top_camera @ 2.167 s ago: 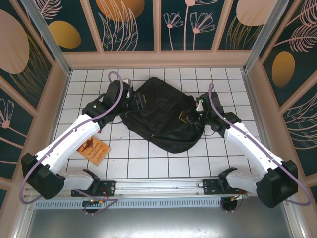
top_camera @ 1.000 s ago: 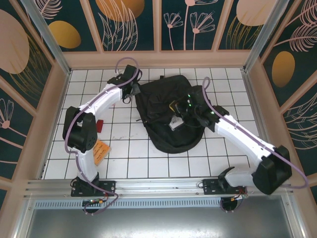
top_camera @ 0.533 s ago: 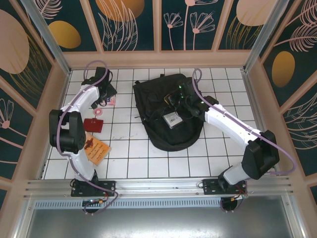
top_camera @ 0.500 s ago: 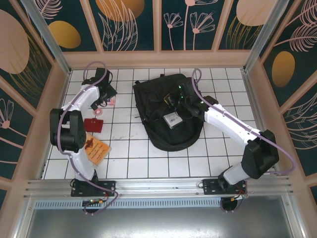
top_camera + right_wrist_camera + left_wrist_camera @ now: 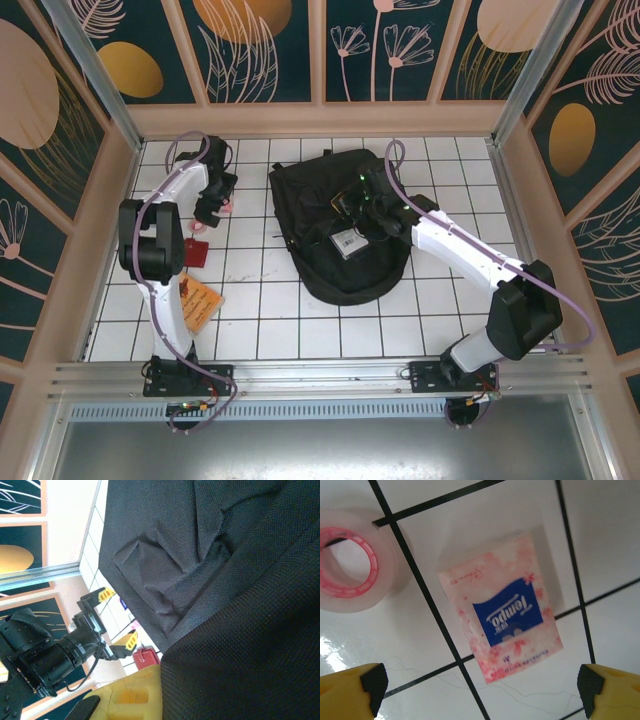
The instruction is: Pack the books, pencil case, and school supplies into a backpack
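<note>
Your left jaws stand fully spread and hold nothing, hovering over the pink-and-white tissue pack (image 5: 507, 625) that lies flat on the desk (image 5: 600, 540), well left of the backpack (image 5: 325, 275). The pack sits centred between the two tips. Its long axis runs away from them at a slight slant, so I judge they would close across its narrow width. The pink tape roll (image 5: 350, 570) lies just beside it. Your right jaws are closed, apparently pinching backpack fabric.
</note>
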You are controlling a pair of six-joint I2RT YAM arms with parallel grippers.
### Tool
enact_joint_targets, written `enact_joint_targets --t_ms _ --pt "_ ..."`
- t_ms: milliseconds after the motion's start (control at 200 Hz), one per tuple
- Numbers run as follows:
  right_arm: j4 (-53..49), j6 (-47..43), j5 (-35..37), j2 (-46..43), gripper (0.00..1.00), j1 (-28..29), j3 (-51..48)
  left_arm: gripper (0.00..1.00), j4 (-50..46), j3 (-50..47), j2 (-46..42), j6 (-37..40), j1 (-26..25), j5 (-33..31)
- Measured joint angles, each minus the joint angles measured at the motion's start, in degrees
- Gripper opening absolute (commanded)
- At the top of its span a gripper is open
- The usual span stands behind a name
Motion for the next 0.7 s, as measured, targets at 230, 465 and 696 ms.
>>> enact_joint_targets --t_ms 230,465,696 --pt "0.59 -0.61 -0.04 0.0 0.0 0.0 -0.83 0.98 1.55 2.29 4.17 -4.94 0.5 1.73" --pt "1.2 -0.7 -0.04 0.0 0.0 0.0 -1.88 0.89 2.16 4.35 6.97 -7.37 1.18 2.21" --pt "1.27 -0.7 0.07 0.0 0.0 0.02 -2.1 0.66 -1.03 7.37 9.05 -8.0 1.81 2.95"
